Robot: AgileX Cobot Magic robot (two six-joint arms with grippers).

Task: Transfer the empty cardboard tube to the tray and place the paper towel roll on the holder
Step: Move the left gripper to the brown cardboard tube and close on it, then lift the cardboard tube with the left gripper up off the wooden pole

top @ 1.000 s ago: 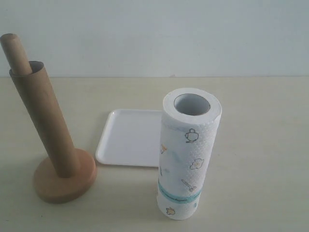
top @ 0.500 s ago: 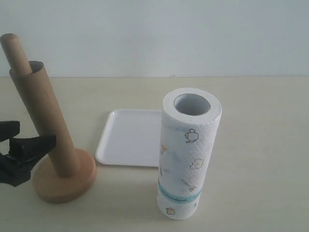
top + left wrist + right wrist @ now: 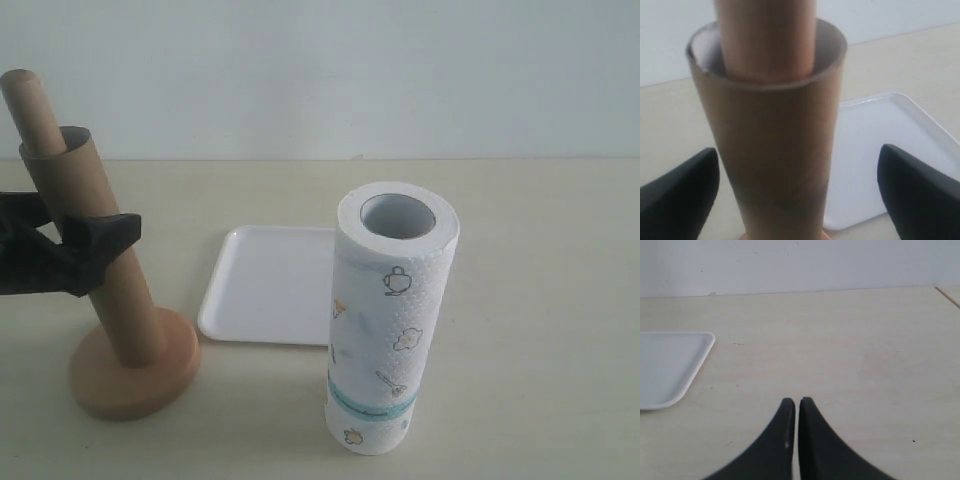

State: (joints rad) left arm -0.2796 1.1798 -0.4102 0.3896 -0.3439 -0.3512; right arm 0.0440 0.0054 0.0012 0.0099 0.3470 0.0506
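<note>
The paper towel roll (image 3: 392, 320) carries only small drawings as print: a teapot, some kitchen utensils and one teal band near its bottom. It stands upright on the table (image 3: 540, 300), just beside the near right corner of the tray (image 3: 270, 285) in the exterior view, and it hides that corner.

The holder (image 3: 135, 378) stands to the left of the tray. The empty cardboard tube (image 3: 125, 310) sits over its dowel, and the dowel top sticks out above the tube.

The left gripper (image 3: 75, 242) is at the middle height of the tube. The exterior view shows one black finger crossing in front of the tube. The left wrist view shows more: both fingers (image 3: 680, 195) stand wide apart, one on each side of the tube, with a gap to it, so the jaws are released and grasp nothing.

The right gripper (image 3: 796, 412) appears only in the right wrist view. It is above bare table beside the tray, with its jaws pressed together on nothing.
</note>
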